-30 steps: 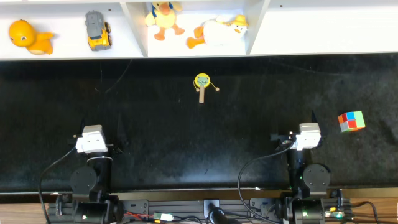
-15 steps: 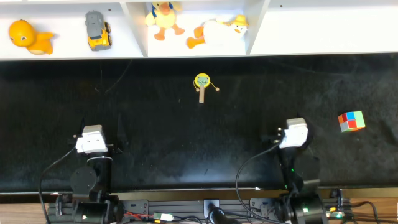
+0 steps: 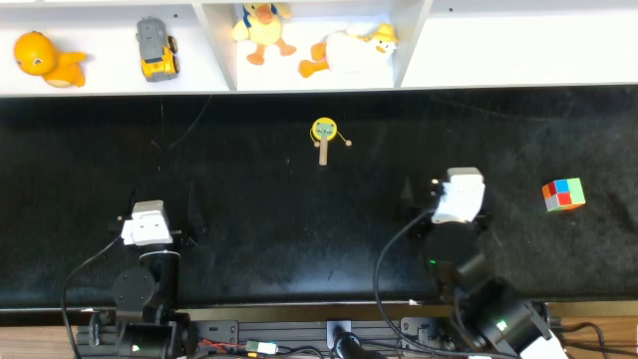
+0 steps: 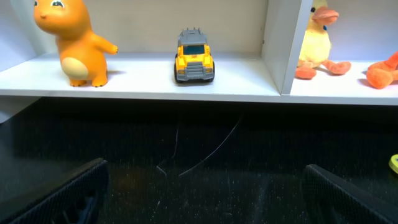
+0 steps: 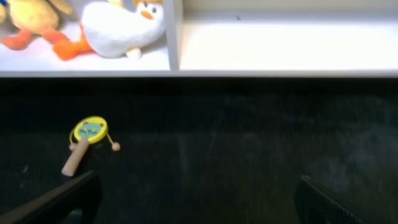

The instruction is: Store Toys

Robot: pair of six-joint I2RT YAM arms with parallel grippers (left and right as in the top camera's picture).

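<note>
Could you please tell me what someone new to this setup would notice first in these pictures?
The bright toys in the white shelf along the table's far edge stand out: an orange figure and a yellow truck in the left compartment, a yellow plush duck and a white plush duck in the middle one. On the black table, a small yellow rattle drum lies near the middle and a multicoloured cube sits far right.

The right gripper (image 3: 457, 181) has pulled away from its resting spot, advancing forward and leftward, closer to the yellow rattle (image 3: 324, 131)
</note>
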